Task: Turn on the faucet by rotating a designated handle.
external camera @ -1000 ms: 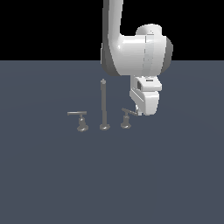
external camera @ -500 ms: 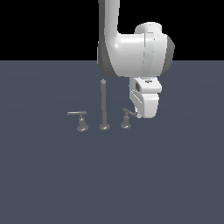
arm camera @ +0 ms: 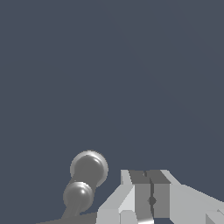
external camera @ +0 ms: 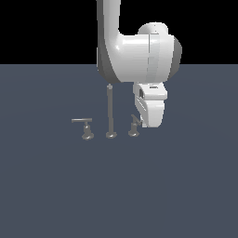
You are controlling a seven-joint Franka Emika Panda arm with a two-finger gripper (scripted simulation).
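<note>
Wrist view: gripper [arm camera: 151, 192] fingers pressed together, nothing between them, handle [arm camera: 85, 180] just beside. Exterior view: handle [external camera: 135, 126] at faucet's [external camera: 110, 114] right end on grey floor [external camera: 119, 186], lever touching or nearly touching gripper [external camera: 149, 122].

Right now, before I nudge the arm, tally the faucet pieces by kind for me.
Tall upright post: 1
Lever handles, slanted lever beside the hand and flat level bar: 2
Total: 3 grey metal pieces
</note>
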